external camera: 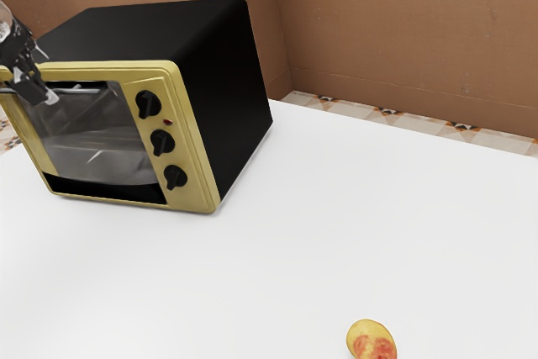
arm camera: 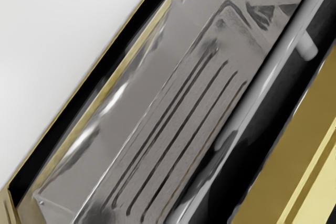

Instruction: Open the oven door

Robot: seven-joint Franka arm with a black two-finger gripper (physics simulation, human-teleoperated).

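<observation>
Item, nearest: one peach-like fruit (external camera: 371, 340), yellow and red, at 5 o'clock of the exterior view; no part in the task.

Item: white desk (external camera: 336, 233), bearing fruit and oven.

Item: control knobs (external camera: 162, 142), three, black, in a column at 3 o'clock of the glass, with a small red lamp (external camera: 167, 122) between upper and middle.

Item: oven door (external camera: 92, 145), glazed, at 9 to 10 o'clock in the exterior view; appears shut. Slotted rack or tray (arm camera: 173, 135) visible through it.

Item: handle (arm camera: 251, 93), grey bar on stub mounts, running along the door's upper edge.

Item: gripper (external camera: 42, 94), black, at 10 o'clock, close by the handle. Fingers: whether apart, together or clamped on the bar, cannot tell. Contact likewise unconfirmed.

Step in hand, as judged: taking the handle; the opening itself is to be done. Next move calls for lining up across the bar and securing a hold, then a pull outward and down in an arc, the hinge presumably at the lower edge. Risk: a straight pull may slip off.

Item: oven body (external camera: 235, 98), black, gold-framed, behind the door.

Item, farthest: patterned floor tiles (external camera: 403, 122) and brown wall (external camera: 412, 31), 12 to 2 o'clock.
</observation>
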